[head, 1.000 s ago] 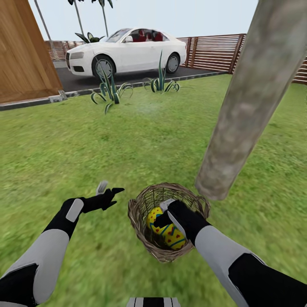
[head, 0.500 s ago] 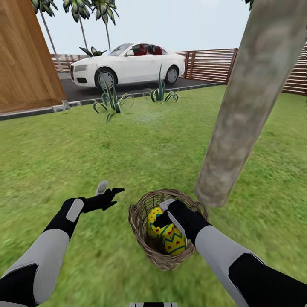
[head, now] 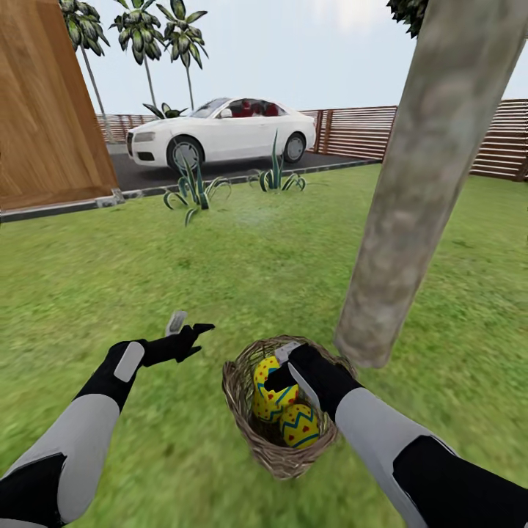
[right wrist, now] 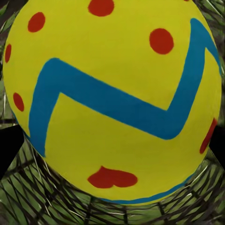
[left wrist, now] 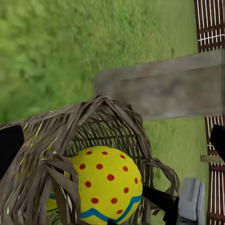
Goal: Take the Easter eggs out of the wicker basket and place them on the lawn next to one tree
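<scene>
The wicker basket (head: 246, 400) stands on the lawn (head: 220, 257) right by the foot of the tree (head: 407, 198). My right gripper (head: 275, 367) reaches into it from above and is shut on an Easter egg (head: 270, 389), yellow with a blue zigzag and red dots; up close this egg (right wrist: 112, 98) sits between the two dark fingers. A second egg (head: 301, 427) lies lower in the basket. My left gripper (head: 189, 323) hovers open over the grass just left of the basket. Along its fingers I see the basket (left wrist: 108, 122), an egg (left wrist: 105, 180) and the trunk (left wrist: 164, 91).
A white car (head: 220, 132) is parked on the dark driveway beyond the grass. Spiky plants (head: 192, 187) line the lawn's far edge. A wooden wall (head: 44, 110) rises at the left and a slatted fence (head: 359, 132) at the back. Open grass lies left and ahead.
The whole view has shifted: basket, tree foot and lower egg sit lower in the picture. Both arms hold their place in view, and the gripped egg has drawn apart from the lower one.
</scene>
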Robot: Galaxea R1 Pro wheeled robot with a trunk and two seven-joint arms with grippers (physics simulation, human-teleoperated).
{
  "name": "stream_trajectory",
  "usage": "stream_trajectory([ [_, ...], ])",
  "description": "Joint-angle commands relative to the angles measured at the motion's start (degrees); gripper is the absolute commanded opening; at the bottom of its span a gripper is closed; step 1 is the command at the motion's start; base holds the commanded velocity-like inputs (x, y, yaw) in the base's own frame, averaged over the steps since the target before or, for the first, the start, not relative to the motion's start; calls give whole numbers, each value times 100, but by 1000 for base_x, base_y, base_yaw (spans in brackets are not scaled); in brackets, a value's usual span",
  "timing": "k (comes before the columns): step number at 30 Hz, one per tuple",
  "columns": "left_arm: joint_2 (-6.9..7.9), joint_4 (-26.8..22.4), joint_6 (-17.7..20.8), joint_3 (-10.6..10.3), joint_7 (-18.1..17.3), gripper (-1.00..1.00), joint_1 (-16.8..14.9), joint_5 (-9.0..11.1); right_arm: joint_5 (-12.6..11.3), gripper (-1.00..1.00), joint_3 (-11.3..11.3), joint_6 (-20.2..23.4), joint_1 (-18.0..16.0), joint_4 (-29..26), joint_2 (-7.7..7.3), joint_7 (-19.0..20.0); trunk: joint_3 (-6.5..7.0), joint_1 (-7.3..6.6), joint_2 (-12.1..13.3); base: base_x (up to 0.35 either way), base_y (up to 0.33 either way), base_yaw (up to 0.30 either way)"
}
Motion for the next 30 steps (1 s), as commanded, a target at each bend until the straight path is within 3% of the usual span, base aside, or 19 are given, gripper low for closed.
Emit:
stream_trajectory([
  [1, -5, -2, 34, 25, -20, 100, -3, -13, -47, -100, 21, 19, -6, 2, 0, -17, 18, -3, 0, 0, 0, 0],
  [10, 0, -2, 29, 43, -22, 100, -3, -2, -47, -100, 21, 19, -6, 2, 0, -19, 216, -30, 19, 0, 0, 0],
  [27, -3, -2, 29, 35, -22, 100, -3, -7, -47, -100, 21, 19, -6, 2, 0, -17, 521, -404, 701, -135, 0, 0],
  [30, -12, -14, 12, 35, -40, 100, 30, 10, -56, -100, 21, 10, -9, 12, 0, -26, 521, -403, 700, 0, 0, 0],
])
